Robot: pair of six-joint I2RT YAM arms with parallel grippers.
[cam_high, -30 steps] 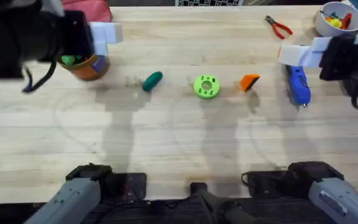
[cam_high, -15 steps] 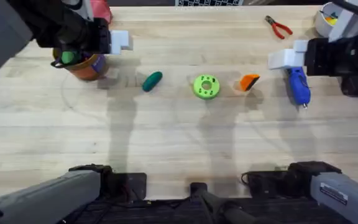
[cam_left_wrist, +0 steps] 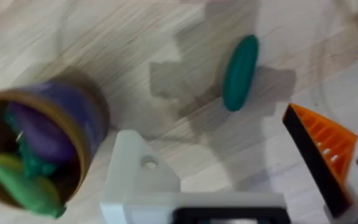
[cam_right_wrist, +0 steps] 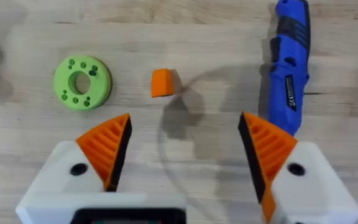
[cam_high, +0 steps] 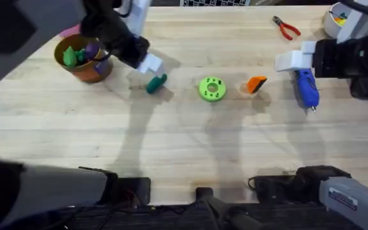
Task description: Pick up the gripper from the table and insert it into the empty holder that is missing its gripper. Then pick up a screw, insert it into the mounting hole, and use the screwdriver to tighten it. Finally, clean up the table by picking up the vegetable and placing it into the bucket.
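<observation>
On the wooden desk (cam_high: 190, 147) we see the orange gripper (cam_high: 256, 84) lying loose right of the desk's middle, toward the far edge, with the green disc (cam_high: 211, 89) just beside it on its left and the blue screwdriver (cam_high: 306, 86) near it on its right, bit pointing toward the near edge. The dark-green vegetable (cam_high: 156, 82) lies left of the disc. The orange-brown bucket (cam_high: 82, 59) stands near the far left corner with toy pieces inside it.

Our left pincer (cam_high: 147, 64) hangs above the desk between the bucket and the vegetable. In its wrist view it is spread: one side carries an orange ribbed pad (cam_left_wrist: 323, 152), while the other is the bare white holder (cam_left_wrist: 139, 171), its mounting hole (cam_left_wrist: 148, 163) open. The vegetable shows between them farther out, apart from both.

Our right pincer (cam_high: 294, 61) hovers near the far right edge, close above the screwdriver's rear end. In its wrist view it is spread wide, both orange fingertips (cam_right_wrist: 109, 145) in place, with the loose gripper on the desk between them and the screwdriver beside the other fingertip.

Red-handled pliers (cam_high: 286, 27) lie along the far edge, and a white bowl (cam_high: 337, 22) sits at the far right corner.
</observation>
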